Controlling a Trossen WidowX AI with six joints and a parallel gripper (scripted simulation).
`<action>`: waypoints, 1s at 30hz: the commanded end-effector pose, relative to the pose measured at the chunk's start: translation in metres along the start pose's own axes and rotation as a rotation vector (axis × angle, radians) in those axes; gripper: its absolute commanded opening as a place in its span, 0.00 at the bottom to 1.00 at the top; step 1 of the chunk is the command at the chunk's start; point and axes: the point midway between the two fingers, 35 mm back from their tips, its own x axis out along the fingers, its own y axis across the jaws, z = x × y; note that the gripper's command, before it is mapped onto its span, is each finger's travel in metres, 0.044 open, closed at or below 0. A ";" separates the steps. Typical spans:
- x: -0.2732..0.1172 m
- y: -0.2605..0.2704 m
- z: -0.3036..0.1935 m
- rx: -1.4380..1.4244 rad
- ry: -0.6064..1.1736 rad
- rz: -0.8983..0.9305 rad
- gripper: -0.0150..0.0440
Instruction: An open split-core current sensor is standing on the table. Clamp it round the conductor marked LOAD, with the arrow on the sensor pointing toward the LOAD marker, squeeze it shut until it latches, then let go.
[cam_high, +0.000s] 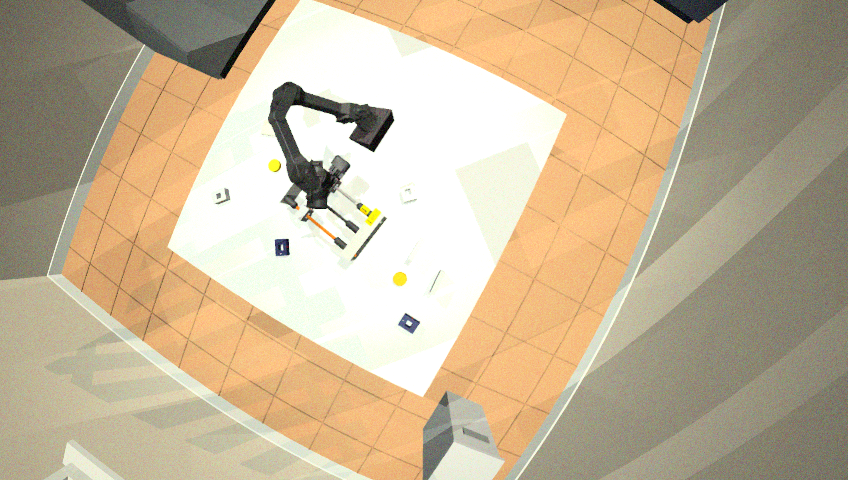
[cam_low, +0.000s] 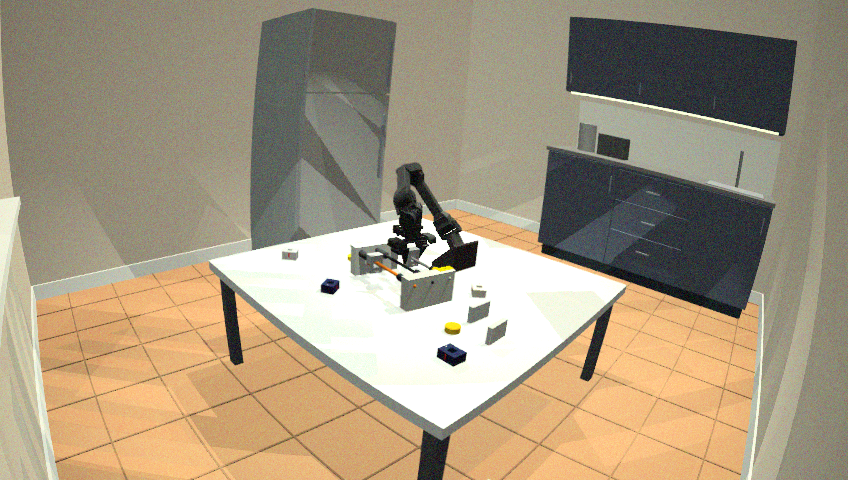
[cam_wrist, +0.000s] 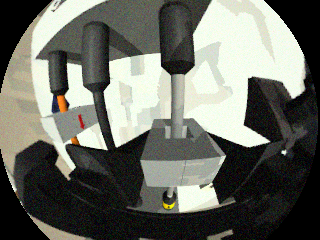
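Observation:
The grey current sensor (cam_wrist: 165, 170) sits round the grey conductor (cam_wrist: 178, 100) (cam_high: 349, 196) in the wrist view. Its two halves meet at a thin seam, and the conductor passes through its square hole. My gripper (cam_wrist: 175, 132) (cam_low: 411, 256) is shut on the sensor, with a dark finger on each side. The sensor's arrow does not show. A yellow tag (cam_high: 373, 217) (cam_low: 442, 270) stands at one end of the grey conductor; its lettering is too small to read. In the top view the arm hides the sensor.
Beside it run a black conductor (cam_wrist: 103, 117) and an orange conductor (cam_high: 321, 228), which carries a grey block (cam_wrist: 70, 124) with a red arrow. An end plate (cam_low: 425, 290) holds the conductors. Navy blocks (cam_low: 330, 287) (cam_low: 451, 357), a yellow disc (cam_low: 452, 328) and upright plates (cam_low: 478, 311) (cam_low: 496, 331) stand around.

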 end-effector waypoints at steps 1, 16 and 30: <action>0.000 0.000 0.000 0.000 0.000 0.000 0.65; 0.000 0.000 0.000 0.000 0.000 0.001 0.69; 0.000 0.000 0.000 0.000 0.000 0.001 0.41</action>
